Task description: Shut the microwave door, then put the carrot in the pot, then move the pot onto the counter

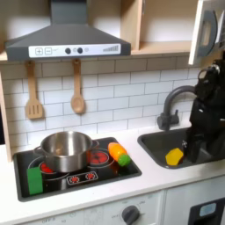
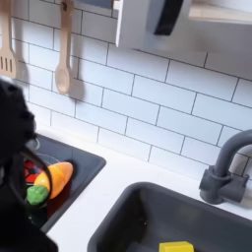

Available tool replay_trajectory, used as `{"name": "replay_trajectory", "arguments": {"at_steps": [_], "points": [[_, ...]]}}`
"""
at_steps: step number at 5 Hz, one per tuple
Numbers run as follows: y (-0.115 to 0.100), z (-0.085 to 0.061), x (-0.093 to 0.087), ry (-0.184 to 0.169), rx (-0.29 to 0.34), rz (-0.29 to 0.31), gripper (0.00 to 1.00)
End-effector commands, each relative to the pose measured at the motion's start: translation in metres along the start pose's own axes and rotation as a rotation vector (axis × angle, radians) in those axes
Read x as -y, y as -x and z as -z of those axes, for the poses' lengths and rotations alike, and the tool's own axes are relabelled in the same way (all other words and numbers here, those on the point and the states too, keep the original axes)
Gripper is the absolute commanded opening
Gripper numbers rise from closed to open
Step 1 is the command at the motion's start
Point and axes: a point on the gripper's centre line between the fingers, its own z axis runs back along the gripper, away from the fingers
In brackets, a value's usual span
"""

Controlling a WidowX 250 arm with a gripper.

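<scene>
The hand (image 1: 201,151) belongs to the black arm at the first exterior view's right edge. It hangs over the sink (image 1: 195,148), level with the tap, and it is too dark and blurred to tell whether the fingers are spread or clenched. In the second exterior view the arm (image 2: 14,148) is a dark blurred mass along that picture's left edge, in front of the hob.

A grey range hood (image 1: 66,37) hangs over the cooking area. Below it the white worktop (image 1: 158,178) carries the black hob (image 1: 97,176) with its red rings and, to the first exterior view's right, the dark grey sink. The microwave door (image 1: 207,31) sits high in the first exterior view's top right corner, above the arm. Its rounded window shows, but I cannot tell whether it is fully closed. A grey tap (image 1: 176,101) curves over the back of the sink.

The pot (image 1: 64,149) stands on the hob's rear left burner, shiny and lidless. A wooden spatula (image 1: 33,95) and a wooden spoon (image 1: 77,90) hang on the tiled wall behind it. A green block (image 1: 35,180) lies at the hob's front left corner.

The carrot (image 1: 119,155) lies on the hob's right side in the first exterior view, apart from the pot, with its green end towards the front. A yellow wedge (image 1: 175,156) lies in the sink.
</scene>
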Motion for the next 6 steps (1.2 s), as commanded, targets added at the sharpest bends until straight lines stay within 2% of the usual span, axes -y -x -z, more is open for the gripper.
{"name": "replay_trajectory", "arguments": {"at_steps": [1,2,3,4,6], "points": [[-0.022,-0.003,-0.013,-0.015,0.026,-0.066,1.00],[-0.035,-0.004,-0.023,-0.018,0.043,-0.109,0.00],[-0.047,-0.005,-0.030,-0.019,0.064,-0.112,0.00],[-0.061,-0.006,-0.043,-0.043,0.091,-0.146,0.00],[-0.095,-0.014,-0.059,-0.047,0.191,-0.175,0.00]]}}
